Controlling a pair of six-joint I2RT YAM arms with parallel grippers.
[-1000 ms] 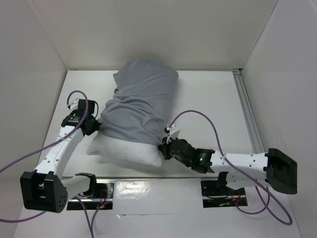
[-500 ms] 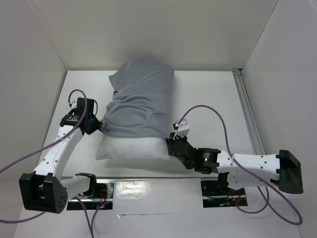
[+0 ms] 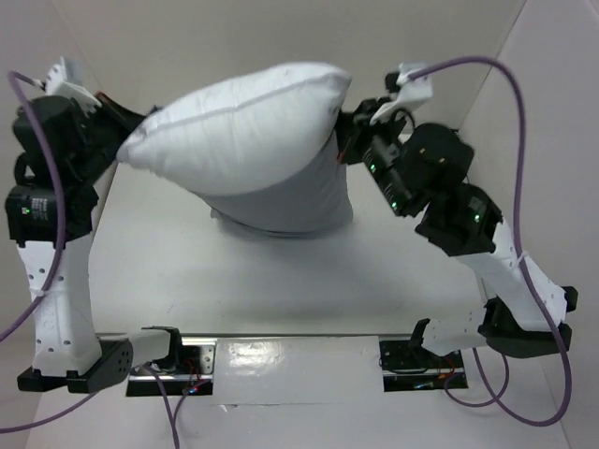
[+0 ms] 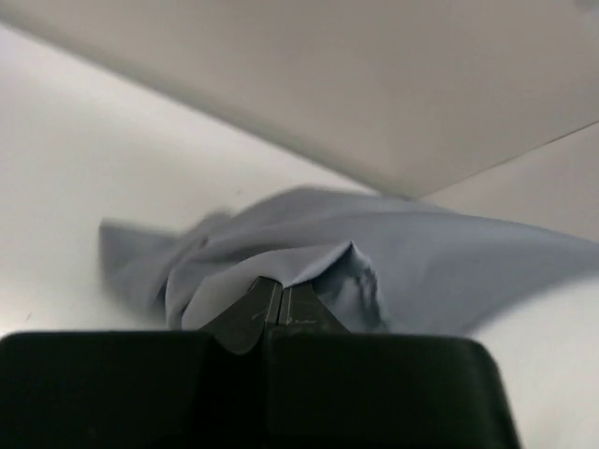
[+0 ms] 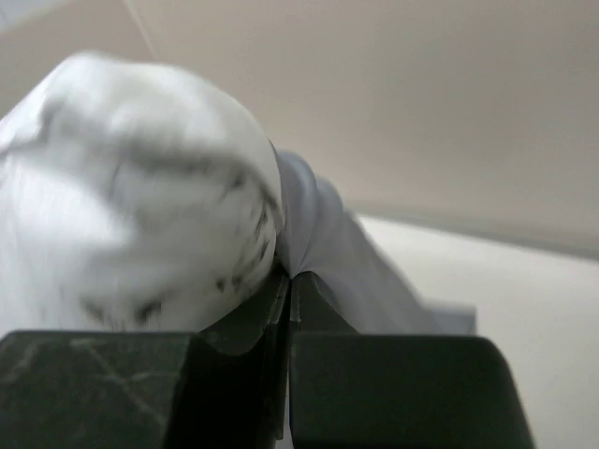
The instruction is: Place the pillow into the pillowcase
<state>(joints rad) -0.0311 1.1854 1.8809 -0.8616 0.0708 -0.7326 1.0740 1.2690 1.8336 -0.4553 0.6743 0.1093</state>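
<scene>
Both arms are raised high and hold the bundle between them above the table. The white pillow [image 3: 243, 131] bulges toward the top camera, and its lower part sits inside the grey pillowcase [image 3: 290, 201], which hangs below it. My left gripper [image 3: 120, 126] is at the pillow's left tip. In the left wrist view it [image 4: 281, 282] is shut on a fold of the pillowcase [image 4: 421, 271]. My right gripper [image 3: 348, 140] is at the right tip. In the right wrist view it [image 5: 291, 277] is shut on the pillowcase [image 5: 328, 243] edge, beside the pillow [image 5: 122, 206].
White enclosure walls stand close behind and on both sides of the raised arms. The white table [image 3: 234, 281] lies below the hanging cloth. Purple cables [image 3: 510, 140] loop off both wrists. The arm bases [image 3: 178, 351] sit at the near edge.
Both arms have swung up from the table and apart, lifting pillowcase and pillow off the surface. The pillow's white end, which lay at the near side, now faces up.
</scene>
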